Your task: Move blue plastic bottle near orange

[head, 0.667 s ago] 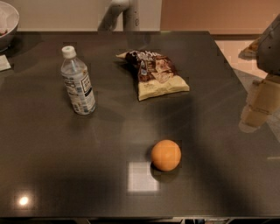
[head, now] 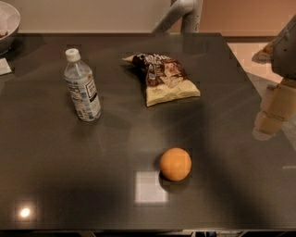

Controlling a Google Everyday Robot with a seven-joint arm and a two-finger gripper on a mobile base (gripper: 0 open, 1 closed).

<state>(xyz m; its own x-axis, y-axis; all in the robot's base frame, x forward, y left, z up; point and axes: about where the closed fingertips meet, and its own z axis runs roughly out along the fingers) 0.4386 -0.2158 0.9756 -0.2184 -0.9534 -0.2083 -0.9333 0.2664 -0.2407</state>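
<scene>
- Currently the gripper (head: 272,115) hangs at the far right edge of the camera view, over the table's right rim. It shows as pale tan blocks under a dark grey housing.
- It is released, wide open. It holds nothing that can be made out and touches none of the objects on the table.
- Table (head: 69,176): a dark, smooth, glossy top that fills most of the view. It carries a square pale reflection (head: 151,187) near the front and a small bright glint (head: 24,212) at front left.
- Blue plastic bottle (head: 83,88): stands upright on the left-back part of the table. It is clear with a bluish tint, has a white screw cap and a white label with dark print.
- Orange (head: 175,164): round, smooth and lower than the bottle. It sits front of centre, just right of the square reflection, well apart from the bottle and from the gripper.
- Snack bag (head: 162,78): crinkled, brown and cream, lying flat at back centre, between the bottle and the right side.
- Bowl (head: 7,25): a rounded grey rim cut off at the top left corner, with a white slip (head: 3,67) just below it at the left edge.
- Room: a plain pale wall behind, light beige floor (head: 240,51) past the right rim, and a pale grey curved support (head: 182,14) at the top.
</scene>
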